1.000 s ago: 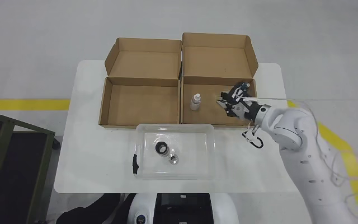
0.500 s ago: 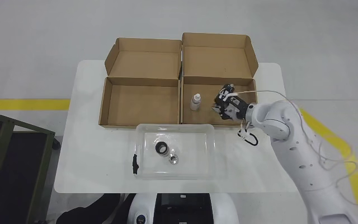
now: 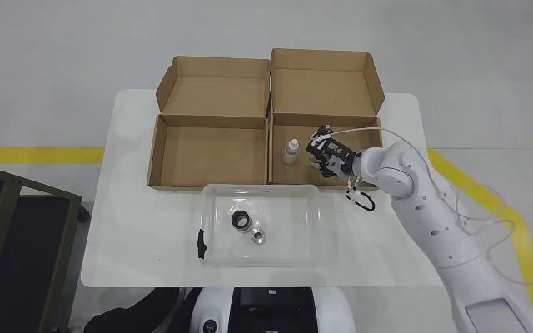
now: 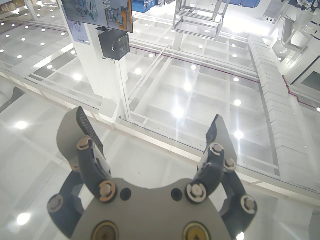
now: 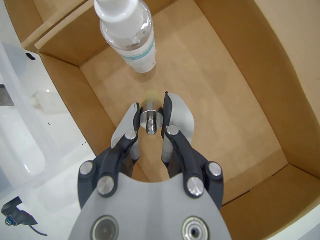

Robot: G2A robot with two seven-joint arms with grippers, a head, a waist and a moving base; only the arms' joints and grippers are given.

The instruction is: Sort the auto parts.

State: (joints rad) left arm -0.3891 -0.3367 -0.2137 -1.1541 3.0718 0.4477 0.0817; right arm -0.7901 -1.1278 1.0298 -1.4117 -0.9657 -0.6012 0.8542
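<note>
My right gripper (image 5: 150,106) (image 3: 320,153) hangs inside the right cardboard box (image 3: 366,125), shut on a small metal part with a threaded stud (image 5: 150,118). A small clear bottle with a white cap (image 5: 130,26) (image 3: 291,151) stands upright on the box floor just beyond the gripper. The left cardboard box (image 3: 208,154) holds nothing I can see. In the clear plastic tray (image 3: 312,193) near the table's front lie a black ring (image 3: 241,221) and a small metal piece (image 3: 259,236). My left gripper (image 4: 147,126) is open, pointing up at a ceiling.
A small black part (image 3: 201,243) lies at the tray's left edge. Both boxes have their lids folded back toward the far side of the white table (image 3: 125,216). Bare table lies left and right of the tray.
The right gripper has moved left across the right box, carrying the metal part closer to the bottle.
</note>
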